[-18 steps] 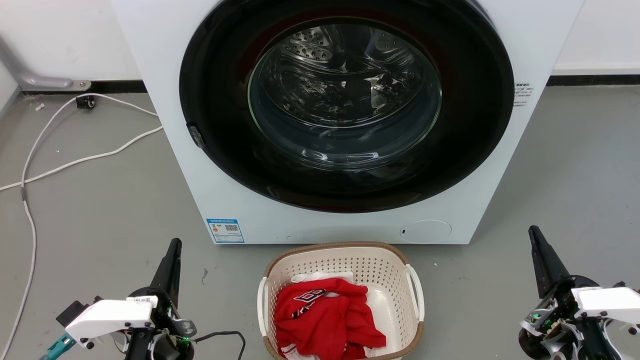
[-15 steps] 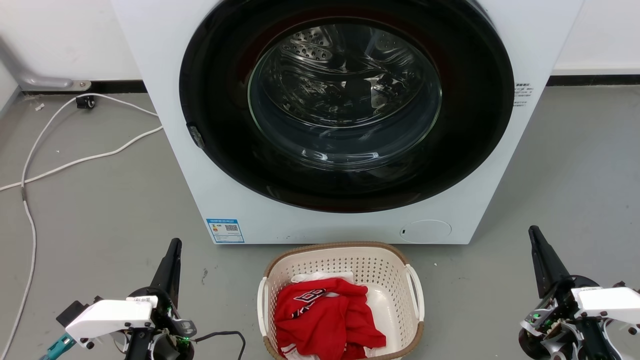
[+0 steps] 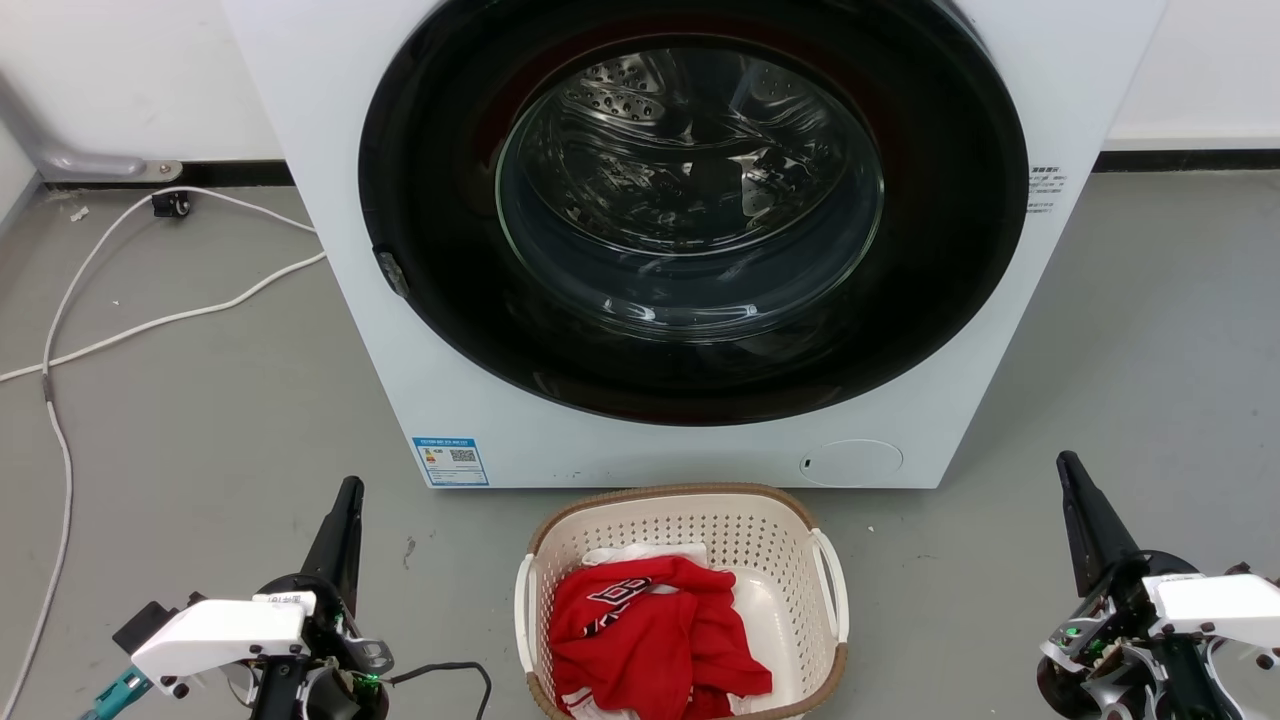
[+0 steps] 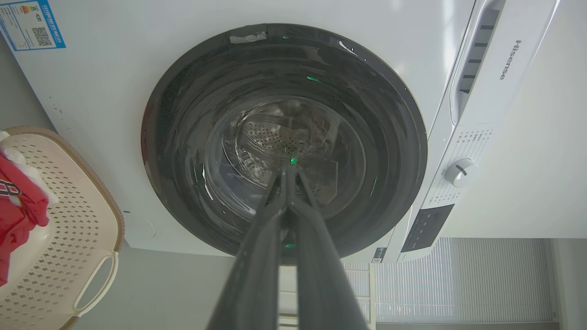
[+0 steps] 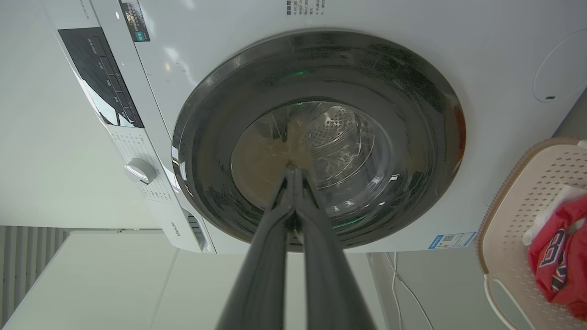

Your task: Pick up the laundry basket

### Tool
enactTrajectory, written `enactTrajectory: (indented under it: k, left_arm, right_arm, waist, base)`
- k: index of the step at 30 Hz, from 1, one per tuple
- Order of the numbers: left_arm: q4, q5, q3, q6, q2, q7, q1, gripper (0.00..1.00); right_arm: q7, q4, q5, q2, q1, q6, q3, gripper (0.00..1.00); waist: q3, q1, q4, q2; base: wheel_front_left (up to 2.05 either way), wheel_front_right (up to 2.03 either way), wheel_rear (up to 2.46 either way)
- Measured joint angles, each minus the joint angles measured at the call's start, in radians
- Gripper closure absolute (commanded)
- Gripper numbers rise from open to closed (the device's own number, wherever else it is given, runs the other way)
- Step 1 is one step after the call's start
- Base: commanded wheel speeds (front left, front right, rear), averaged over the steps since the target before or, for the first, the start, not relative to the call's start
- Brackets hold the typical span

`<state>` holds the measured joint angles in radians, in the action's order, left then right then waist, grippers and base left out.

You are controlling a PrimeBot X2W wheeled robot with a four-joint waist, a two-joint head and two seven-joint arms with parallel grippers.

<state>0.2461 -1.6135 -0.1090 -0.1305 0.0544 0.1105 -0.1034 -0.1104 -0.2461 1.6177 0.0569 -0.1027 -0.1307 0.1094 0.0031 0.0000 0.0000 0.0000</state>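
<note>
Change: nothing is moving since the earlier frame.
Left pincer (image 3: 349, 487): pointing toward the washer, fingers pressing together, gripping nothing.
Basket (image 3: 690, 522): sitting on the floor (image 3: 200, 420) just before the washer (image 3: 330, 150), between both arms, touching neither.
Contents: red shirt (image 3: 650, 630) lying over white cloth (image 3: 640, 553).
Right pincer (image 3: 1065, 461): fingers pressing together, empty.

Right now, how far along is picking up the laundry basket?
Done: nothing; the laundry basket sits on the floor before the washer. In hand: nothing; left end effector and right end effector are shut, apart from it on either side. Remaining: reach its handles, grasp, lift.
</note>
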Motion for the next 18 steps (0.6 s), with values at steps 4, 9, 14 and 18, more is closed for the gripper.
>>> enactTrajectory:
  k: [4, 9, 14, 18]
  left_arm:
    - [0.000, 0.000, 0.000, 0.000, 0.000, 0.000, 0.000, 1.00]
    - [0.000, 0.000, -0.001, 0.000, -0.001, 0.001, 0.000, 1.00]
    - [0.003, 0.000, 0.000, 0.000, -0.001, 0.001, 0.002, 0.00]
    - [0.035, 0.000, 0.004, 0.000, -0.007, -0.001, 0.032, 0.00]
  right_arm:
    - [0.000, 0.000, 0.000, 0.000, 0.000, 0.000, 0.000, 1.00]
    - [0.000, 0.000, -0.002, -0.001, 0.000, 0.000, 0.001, 1.00]
    - [0.000, -0.002, -0.002, -0.001, 0.002, 0.000, 0.001, 0.00]
    - [0.002, -0.032, -0.002, -0.005, 0.033, 0.000, -0.002, 0.00]
  waist:
    - [0.000, 0.0000, 0.000, 0.0000]
    - [0.000, 0.0000, 0.000, 0.0000]
    - [0.000, 0.0000, 0.000, 0.0000]
    - [0.000, -0.0001, 0.000, 0.0000]
  base:
    - [0.00, 0.00, 0.00]
    - [0.00, 0.00, 0.00]
    - [0.00, 0.00, 0.00]
    - [0.00, 0.00, 0.00]
